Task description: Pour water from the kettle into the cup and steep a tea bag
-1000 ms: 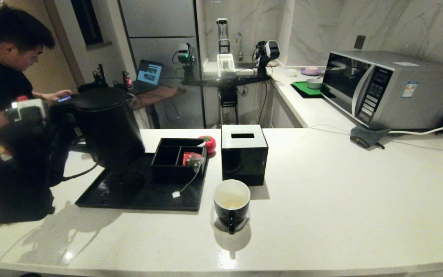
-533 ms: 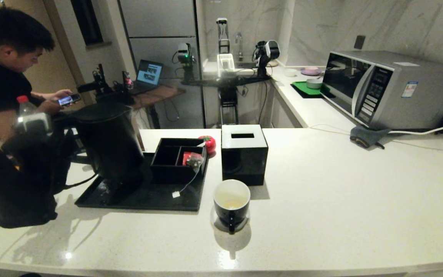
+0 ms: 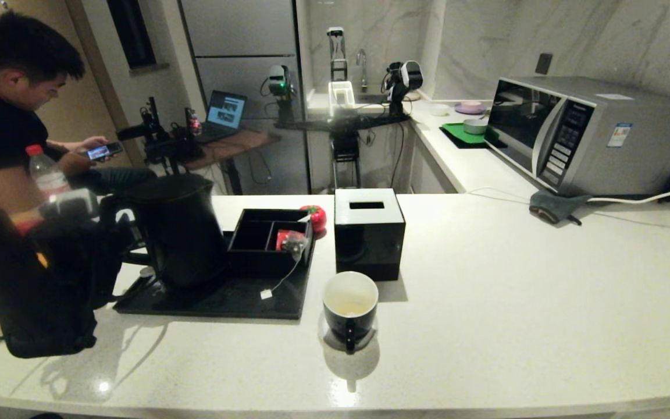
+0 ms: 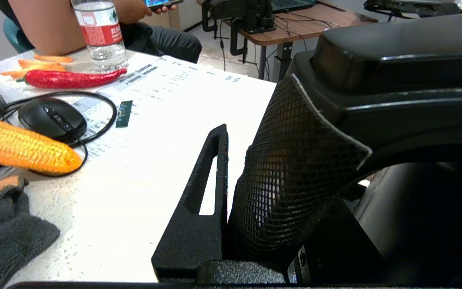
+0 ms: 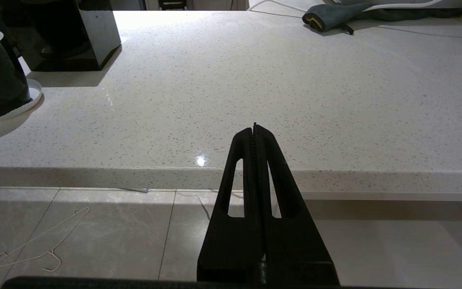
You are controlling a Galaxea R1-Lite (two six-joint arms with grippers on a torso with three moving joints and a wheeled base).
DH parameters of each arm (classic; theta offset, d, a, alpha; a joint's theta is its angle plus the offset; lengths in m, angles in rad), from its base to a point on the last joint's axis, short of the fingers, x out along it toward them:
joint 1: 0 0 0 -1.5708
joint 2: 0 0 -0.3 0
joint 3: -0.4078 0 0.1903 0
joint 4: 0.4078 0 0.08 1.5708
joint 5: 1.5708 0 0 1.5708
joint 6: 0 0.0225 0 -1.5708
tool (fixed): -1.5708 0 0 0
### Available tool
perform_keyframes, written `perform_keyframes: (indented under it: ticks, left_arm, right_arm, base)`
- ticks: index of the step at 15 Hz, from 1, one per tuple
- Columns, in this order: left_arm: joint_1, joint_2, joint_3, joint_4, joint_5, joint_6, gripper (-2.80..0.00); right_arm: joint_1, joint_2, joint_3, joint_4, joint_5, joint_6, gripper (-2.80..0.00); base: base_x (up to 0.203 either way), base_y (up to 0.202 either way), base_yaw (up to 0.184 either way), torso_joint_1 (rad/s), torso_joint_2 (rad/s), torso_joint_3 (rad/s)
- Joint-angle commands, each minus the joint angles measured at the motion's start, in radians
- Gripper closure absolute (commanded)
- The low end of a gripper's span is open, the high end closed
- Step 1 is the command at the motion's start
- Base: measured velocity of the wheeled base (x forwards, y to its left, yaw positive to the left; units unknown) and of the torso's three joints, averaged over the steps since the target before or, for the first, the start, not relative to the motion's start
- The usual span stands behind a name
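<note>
On pale speckled counter (image 3: 486, 279): black tray (image 3: 218, 299), kettle (image 3: 181, 233), cup (image 3: 350, 311).

Your pale speckled worktop (image 3: 486, 302) carries a black tray (image 3: 154, 299) just beside the left gripper (image 3: 117, 233). Past the tray from that gripper stand a saucer (image 3: 327, 343) under the cup (image 3: 350, 308), the black tissue box (image 3: 369, 233), then a grey cloth (image 3: 556, 205) and microwave (image 3: 591, 134) farthest off.
</note>
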Motion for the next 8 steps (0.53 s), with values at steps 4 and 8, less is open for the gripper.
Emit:
perform_keyframes:
  ticks: [4,8]
  left_arm:
    - [0.002,0.027,-0.009,-0.046,0.001,-0.013,0.00]
    - [0.018,0.049,-0.030,-0.046,-0.001,-0.013,0.00]
  right_arm:
    - [0.000,0.000,0.000,0.000,0.000,0.000,0.00]
    - [0.000,0.000,0.000,0.000,0.000,0.000,0.00]
  base:
    - [0.000,0.000,0.000,0.000,0.00,0.000]
    - [0.000,0.000,0.000,0.000,0.00,0.000]
